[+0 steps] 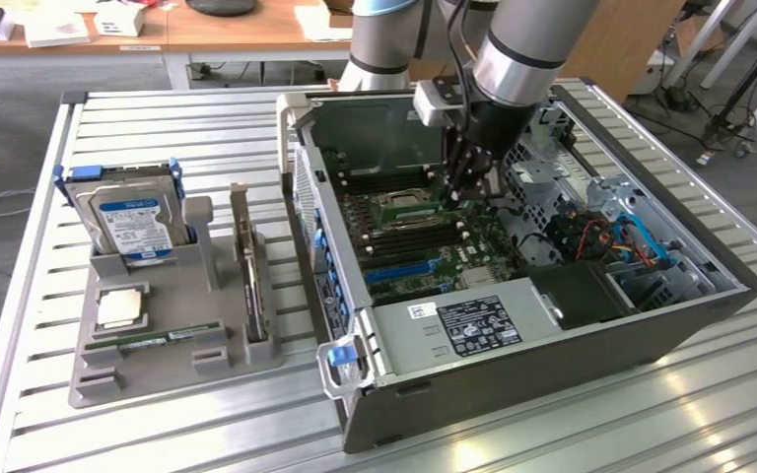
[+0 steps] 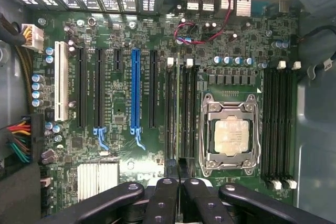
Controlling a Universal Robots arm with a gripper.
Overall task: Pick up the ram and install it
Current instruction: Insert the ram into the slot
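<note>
Open computer case point(image 1: 550, 340) on a slatted metal table point(image 1: 642, 424), with a grey parts tray point(image 1: 142, 382) at the exterior view's left. The gripper point(image 1: 465, 193) is lowered inside the case over the motherboard point(image 1: 434, 252). Its fingers are drawn almost together. The ram is pinched between them. In the wrist view the gripper point(image 2: 177, 170) is seen above the black memory slots point(image 2: 178, 114), just beside the processor socket point(image 2: 230, 136). Another ram point(image 1: 155, 342) stick is in the tray, well apart from the gripper. It lies near a loose processor chip point(image 1: 118, 306). A hard drive point(image 1: 129, 223) and an expansion card point(image 1: 249, 268) are held upright in the same tray.
</note>
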